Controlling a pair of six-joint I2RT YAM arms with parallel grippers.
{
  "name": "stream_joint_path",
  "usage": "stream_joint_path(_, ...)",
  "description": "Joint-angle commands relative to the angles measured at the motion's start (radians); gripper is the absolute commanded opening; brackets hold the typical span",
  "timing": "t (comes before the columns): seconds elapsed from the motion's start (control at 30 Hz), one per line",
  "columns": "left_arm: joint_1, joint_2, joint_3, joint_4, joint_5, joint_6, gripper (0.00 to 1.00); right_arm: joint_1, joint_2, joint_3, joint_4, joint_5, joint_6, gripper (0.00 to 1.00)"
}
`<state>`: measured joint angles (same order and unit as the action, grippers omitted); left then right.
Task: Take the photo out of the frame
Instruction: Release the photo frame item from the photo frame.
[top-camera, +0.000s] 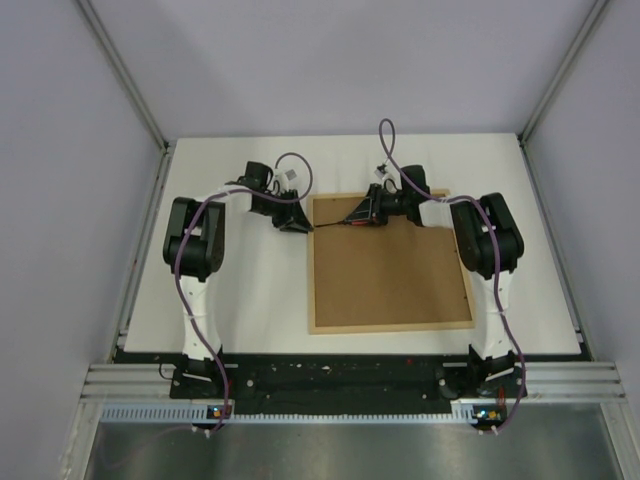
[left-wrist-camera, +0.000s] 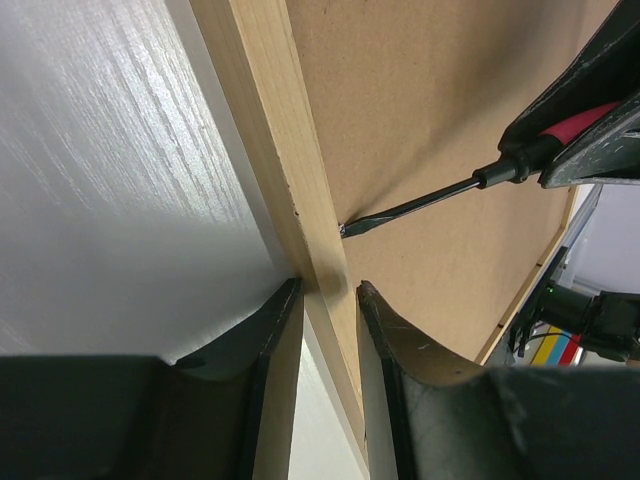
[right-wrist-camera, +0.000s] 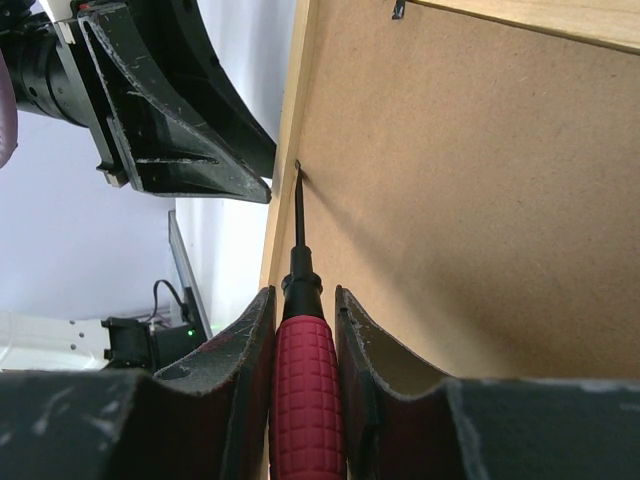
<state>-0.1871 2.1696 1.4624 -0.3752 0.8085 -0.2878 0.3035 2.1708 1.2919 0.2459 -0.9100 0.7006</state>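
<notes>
Light-wood frame (top-camera: 390, 327), flat, face-down.

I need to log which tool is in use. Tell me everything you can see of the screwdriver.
The screwdriver has a ribbed red handle, a black collar and a thin dark shaft with a flat tip. The right gripper is shut on its handle. It lies low over the brown backing board, with its tip at the seam between that board and the pale wood rim of the frame, on its left side near the far corner.
</notes>
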Motion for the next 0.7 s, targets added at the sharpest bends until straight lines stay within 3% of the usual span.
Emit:
stream_joint_path(0.0,-0.021,0.027,0.038,-0.001,-0.014,0.006,0.34,0.019,-0.045,0.014,0.026,0.023,-0.01,0.0)
stream_joint_path(0.67,-0.037,0.081,0.085,-0.099,-0.146,0.045,0.31,0.011,-0.083,0.007,0.009,0.033,-0.05,0.0)
